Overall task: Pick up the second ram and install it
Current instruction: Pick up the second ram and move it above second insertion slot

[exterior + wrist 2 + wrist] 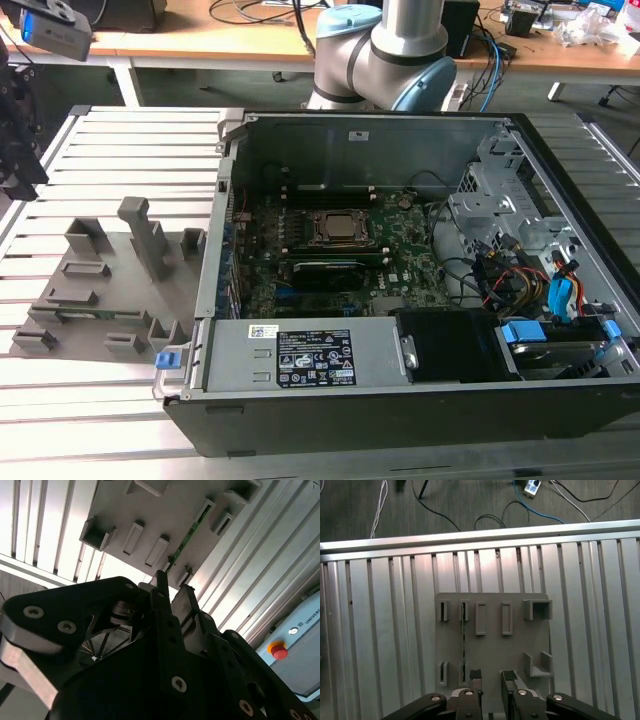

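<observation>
The task is only at its start, I judge: the second ram (464, 640) stands on edge in the grey holder (492, 650) on the tabletop (385, 630), not yet picked, and the gripper (491, 676) hovers above this holder with fingers (475, 676) spread and empty.
</observation>
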`<state>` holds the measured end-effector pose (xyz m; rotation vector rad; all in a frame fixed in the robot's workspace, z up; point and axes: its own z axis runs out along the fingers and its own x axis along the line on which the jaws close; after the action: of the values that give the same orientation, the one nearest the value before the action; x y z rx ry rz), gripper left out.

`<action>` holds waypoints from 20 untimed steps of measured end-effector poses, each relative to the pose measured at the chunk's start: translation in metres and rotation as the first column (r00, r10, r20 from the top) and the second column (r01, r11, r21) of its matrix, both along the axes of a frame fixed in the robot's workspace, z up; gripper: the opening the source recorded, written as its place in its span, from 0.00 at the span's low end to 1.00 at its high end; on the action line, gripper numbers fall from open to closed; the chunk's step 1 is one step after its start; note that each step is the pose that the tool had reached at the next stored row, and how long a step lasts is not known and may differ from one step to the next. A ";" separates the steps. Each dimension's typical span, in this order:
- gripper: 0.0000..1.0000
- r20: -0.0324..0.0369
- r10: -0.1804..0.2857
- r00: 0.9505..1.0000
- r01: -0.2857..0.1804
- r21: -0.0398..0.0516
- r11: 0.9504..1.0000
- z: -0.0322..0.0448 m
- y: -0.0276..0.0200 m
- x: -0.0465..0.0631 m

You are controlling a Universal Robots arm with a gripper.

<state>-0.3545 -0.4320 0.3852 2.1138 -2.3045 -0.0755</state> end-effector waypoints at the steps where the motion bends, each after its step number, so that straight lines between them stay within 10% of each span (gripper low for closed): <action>1: 0.30 0.000 0.000 1.000 0.000 0.000 1.000 -0.0009 0.0000 0.000; 20: 0.30 0.000 0.000 1.000 0.000 0.000 1.000 -0.0254 0.0000 0.000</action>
<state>-0.3545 -0.4321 0.3597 2.1139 -2.3045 -0.0755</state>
